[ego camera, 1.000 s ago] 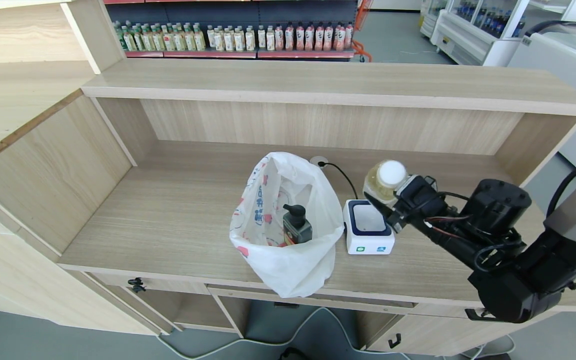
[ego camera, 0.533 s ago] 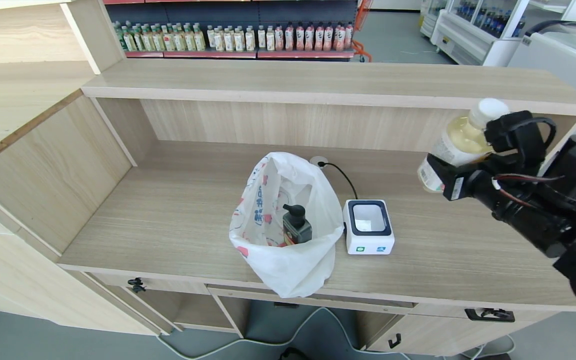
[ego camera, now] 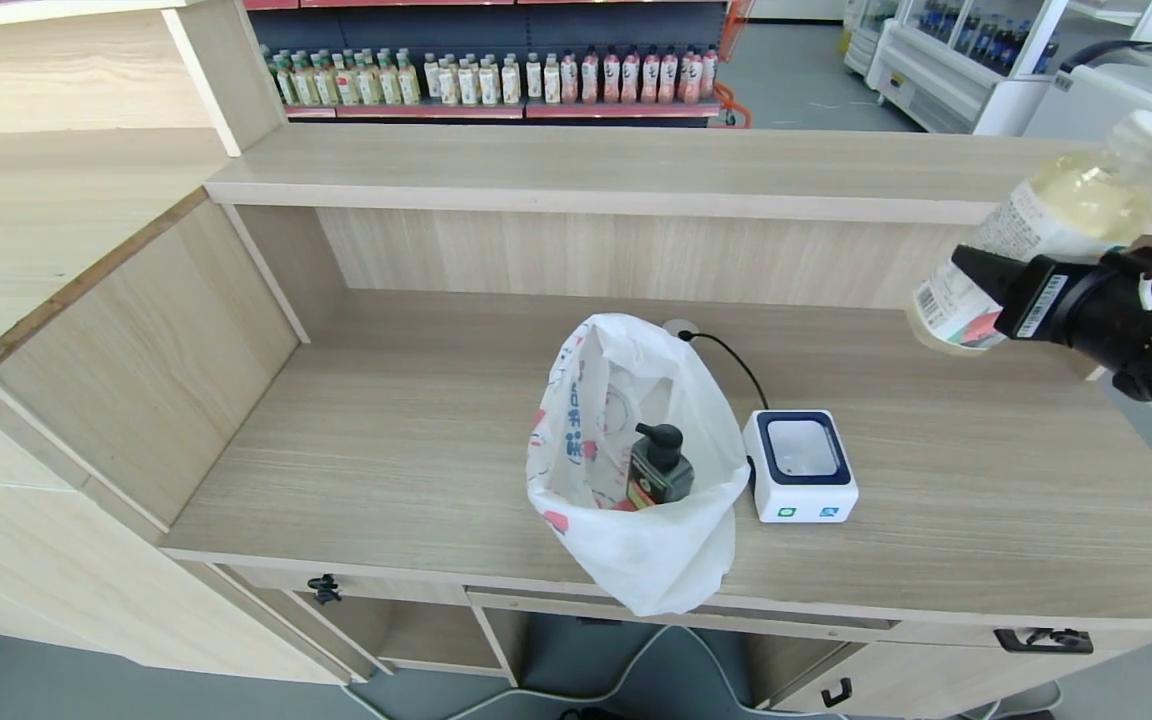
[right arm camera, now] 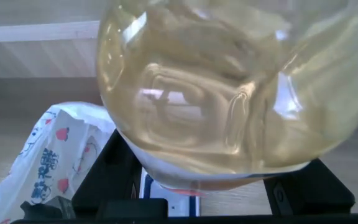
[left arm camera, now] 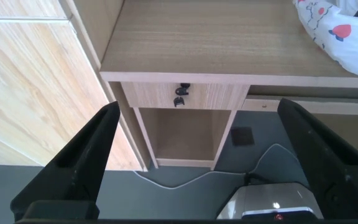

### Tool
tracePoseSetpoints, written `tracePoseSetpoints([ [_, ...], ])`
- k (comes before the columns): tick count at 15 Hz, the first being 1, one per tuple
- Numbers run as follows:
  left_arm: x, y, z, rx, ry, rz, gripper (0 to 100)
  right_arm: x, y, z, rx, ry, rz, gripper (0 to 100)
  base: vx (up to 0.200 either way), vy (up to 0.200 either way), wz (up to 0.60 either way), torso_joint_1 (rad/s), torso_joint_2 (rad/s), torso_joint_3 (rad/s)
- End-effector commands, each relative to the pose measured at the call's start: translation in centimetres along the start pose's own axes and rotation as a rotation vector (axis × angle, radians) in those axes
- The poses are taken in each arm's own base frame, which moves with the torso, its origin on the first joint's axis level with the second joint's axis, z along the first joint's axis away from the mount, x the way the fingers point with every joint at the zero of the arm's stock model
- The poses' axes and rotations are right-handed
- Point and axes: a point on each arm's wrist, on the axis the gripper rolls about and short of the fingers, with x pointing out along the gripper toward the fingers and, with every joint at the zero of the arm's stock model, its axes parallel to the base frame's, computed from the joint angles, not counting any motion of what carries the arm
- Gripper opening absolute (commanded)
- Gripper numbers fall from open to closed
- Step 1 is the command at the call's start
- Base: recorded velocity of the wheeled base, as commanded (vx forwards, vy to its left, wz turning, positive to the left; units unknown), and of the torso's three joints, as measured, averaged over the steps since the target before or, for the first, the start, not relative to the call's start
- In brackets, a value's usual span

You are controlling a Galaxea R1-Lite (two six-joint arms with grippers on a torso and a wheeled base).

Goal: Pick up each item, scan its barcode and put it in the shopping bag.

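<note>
Right pincer [ego camera: 1076, 225] grips bottle [ego camera: 1011, 250] above wooden counter [ego camera: 386, 450] (bag [ego camera: 636, 560], scanner [ego camera: 804, 470] on it); left pincer [left arm camera: 199, 124] open; drink shelves [ego camera: 496, 80] behind.

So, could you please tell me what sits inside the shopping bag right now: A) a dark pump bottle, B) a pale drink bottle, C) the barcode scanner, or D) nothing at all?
A: a dark pump bottle stands inside the shopping bag, the scanner sits beside the bag, and the drink bottle is up off the counter.

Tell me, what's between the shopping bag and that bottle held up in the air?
In the head view, the white scanner stands on the counter just beside the shopping bag, toward the bottle. Past it is bare counter.
</note>
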Motion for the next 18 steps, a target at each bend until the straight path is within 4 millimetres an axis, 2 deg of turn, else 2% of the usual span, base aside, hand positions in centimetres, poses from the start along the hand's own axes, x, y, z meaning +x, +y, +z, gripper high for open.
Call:
tracePoseSetpoints([
  [1, 0.0, 0.0, 0.0, 0.0, 0.002, 0.0, 100, 2.7, 0.6, -0.9, 0.004, 0.026, 0.037, 0, 0.0, 0.0, 0.0, 0.0, 0.0, 0.0],
  [3, 0.0, 0.0, 0.0, -0.001, 0.002, 0.0, 100, 4.5, 1.0, -1.9, 0.004, 0.053, 0.067, 0, 0.0, 0.0, 0.0, 0.0, 0.0, 0.0],
  [4, 0.0, 0.0, 0.0, -0.001, 0.002, 0.0, 100, 6.5, 1.9, -2.7, 0.009, 0.055, 0.113, 0, 0.0, 0.0, 0.0, 0.0, 0.0, 0.0],
  [7, 0.0, 0.0, 0.0, 0.0, 0.002, 0.0, 100, 9.1, 4.0, -3.6, 0.029, 0.055, 0.231, 0, 0.0, 0.0, 0.0, 0.0, 0.0, 0.0],
  [11, 0.0, 0.0, 0.0, -0.001, 0.002, 0.0, 100, 10.1, 4.9, -5.8, -0.044, 0.086, 0.377, 0, 0.0, 0.0, 0.0, 0.0, 0.0, 0.0],
  [12, 0.0, 0.0, 0.0, -0.001, 0.002, 0.0, 100, 10.1, 4.9, -5.8, -0.044, 0.086, 0.377, 0, 0.0, 0.0, 0.0, 0.0, 0.0, 0.0],
  [14, 0.0, 0.0, 0.0, 0.0, 0.002, 0.0, 100, 10.2, 5.2, -8.0, -0.047, 0.103, 0.432, 0, 0.0, 0.0, 0.0, 0.0, 0.0, 0.0],
  [16, 0.0, 0.0, 0.0, 0.0, 0.002, 0.0, 100, 11.0, 6.1, -11.4, -0.047, 0.074, 0.487, 0, 0.0, 0.0, 0.0, 0.0, 0.0, 0.0],
  [18, 0.0, 0.0, 0.0, 0.0, 0.002, 0.0, 100, 11.5, 6.6, -13.2, -0.052, 0.07, 0.537, 0, 0.0, 0.0, 0.0, 0.0, 0.0, 0.0],
])
